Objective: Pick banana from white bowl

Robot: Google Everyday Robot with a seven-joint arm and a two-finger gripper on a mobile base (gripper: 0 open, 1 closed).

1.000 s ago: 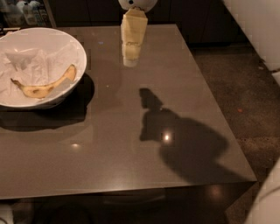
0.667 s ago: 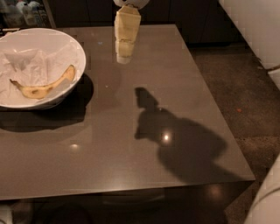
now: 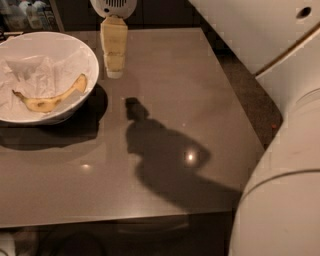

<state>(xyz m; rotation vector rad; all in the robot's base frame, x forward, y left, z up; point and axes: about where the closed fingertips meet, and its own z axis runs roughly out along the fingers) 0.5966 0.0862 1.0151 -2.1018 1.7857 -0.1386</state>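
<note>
The dark brown table (image 3: 200, 90) took up most of what I could see, its polished top catching a small glint of light (image 3: 190, 156) near the middle. Off at four o'clock from the table's centre, the robot's bulky white body (image 3: 285, 200) crowded in past the table's edge. Its shadow (image 3: 170, 160) lay long and dark across the tabletop, running from the centre out toward five o'clock.

At the ten o'clock corner of the table sat the white bowl (image 3: 89, 55), wide and glossy, throwing its own shadow toward six o'clock. Crumpled white paper (image 3: 30, 75) lined the inside of it.

The gripper (image 3: 114, 70) hung over the table just beside the bowl, at about three o'clock from the bowl's rim, pointing downward under a round white wrist housing (image 3: 113, 7) with a grille in its face. It was outside the bowl and well apart from the fruit. I was looking at it as a single cream-coloured column, and whether it was spread or pinched together I could not tell from that side. It held nothing that I could see.

The banana (image 3: 47, 102) lay on the paper inside the bowl, in the half nearer six o'clock. It was yellow and curved. Its thin dark stem pointed toward nine o'clock and its thicker end rose toward two o'clock, close to the bowl's wall.
</note>
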